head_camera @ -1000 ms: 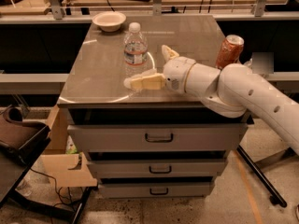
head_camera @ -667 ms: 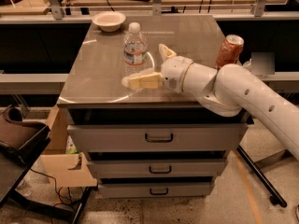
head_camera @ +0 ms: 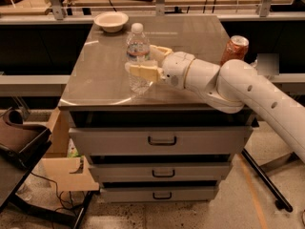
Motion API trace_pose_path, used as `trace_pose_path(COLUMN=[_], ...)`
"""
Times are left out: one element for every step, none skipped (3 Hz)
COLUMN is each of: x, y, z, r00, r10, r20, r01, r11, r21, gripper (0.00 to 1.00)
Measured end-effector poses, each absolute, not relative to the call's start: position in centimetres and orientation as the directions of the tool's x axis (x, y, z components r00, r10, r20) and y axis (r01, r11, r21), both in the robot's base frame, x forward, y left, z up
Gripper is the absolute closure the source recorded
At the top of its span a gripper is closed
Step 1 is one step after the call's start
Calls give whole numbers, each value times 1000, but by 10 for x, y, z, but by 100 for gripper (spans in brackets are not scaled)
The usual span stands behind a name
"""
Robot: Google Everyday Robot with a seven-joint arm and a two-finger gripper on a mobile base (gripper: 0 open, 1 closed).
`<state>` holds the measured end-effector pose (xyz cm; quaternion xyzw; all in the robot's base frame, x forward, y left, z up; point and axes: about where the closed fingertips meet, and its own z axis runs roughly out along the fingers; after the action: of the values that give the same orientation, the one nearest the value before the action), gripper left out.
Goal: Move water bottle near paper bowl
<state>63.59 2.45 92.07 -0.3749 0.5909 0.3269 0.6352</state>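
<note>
I see the gripper (head_camera: 147,62) over the middle of the cabinet top (head_camera: 95,80), its two cream fingers (head_camera: 143,71) spread to either side of the upright bottle (head_camera: 138,56), which stands between them; I cannot tell if they press it. The bowl (head_camera: 111,21) sits at the far left corner, apart from the bottle. A can (head_camera: 234,49) stands at the right edge.

An orange soda can (head_camera: 235,49) stands on the drawer cabinet (head_camera: 162,142), right side.
</note>
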Motion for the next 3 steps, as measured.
trace_pose_path(x=[635,635,634], y=[27,29,32], z=[922,922,923], r00=[89,90,91], r10=[-27,-27,-27], r20=[-996,-996,-995], r01=[-860,-862,-864], r11=[501,498,495], r21=[-91,-92,-92], gripper=[64,87,100])
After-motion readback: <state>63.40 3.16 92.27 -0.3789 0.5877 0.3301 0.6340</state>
